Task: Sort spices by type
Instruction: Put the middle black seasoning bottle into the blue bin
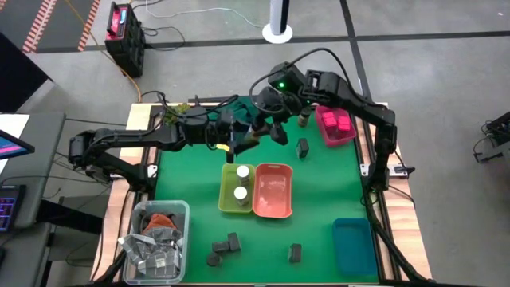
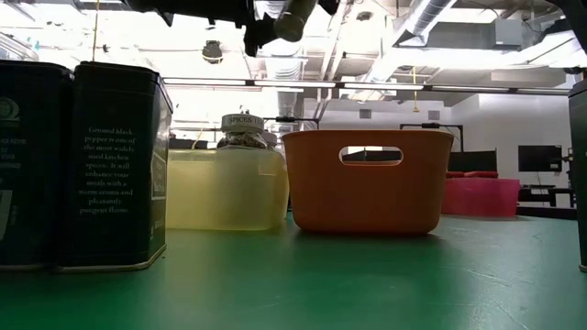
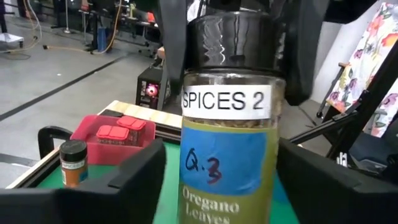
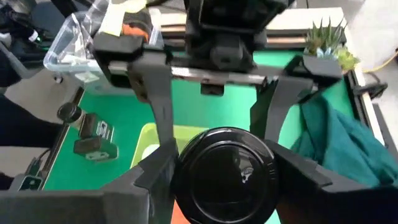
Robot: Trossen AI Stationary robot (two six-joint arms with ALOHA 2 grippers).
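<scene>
A round spice jar (image 3: 229,143) with a black cap, a "SPICES 2" label and a blue sticker hangs high above the green mat, over the far middle of the table. My right gripper (image 4: 225,177) comes down on it and is shut on its cap. My left gripper (image 3: 224,180) reaches in from the table's left. It is open, with a finger on either side of the jar's body, and a narrow gap shows beside one finger (image 3: 140,177). In the low view the jar (image 2: 293,20) shows tilted at the top edge. Another dark jar (image 1: 304,119) stands by the pink bin. My right gripper pinches the jar's black cap (image 4: 227,186) between its two fingers (image 4: 155,177), one on each side of the cap's rim. The fingers come from above, slanting down along the jar. The jar is lifted clear and hangs below the fingers, tilted.
The mat holds a yellow-green bin (image 1: 226,199) with two white-topped jars, an orange bin (image 1: 273,209), a pink bin (image 1: 351,137) with pink packs and a blue bin (image 1: 353,245). Dark grey packs (image 1: 225,247) (image 1: 295,253) (image 1: 303,147) stand loose. A clear box of silvery packets (image 1: 155,239) sits near left.
</scene>
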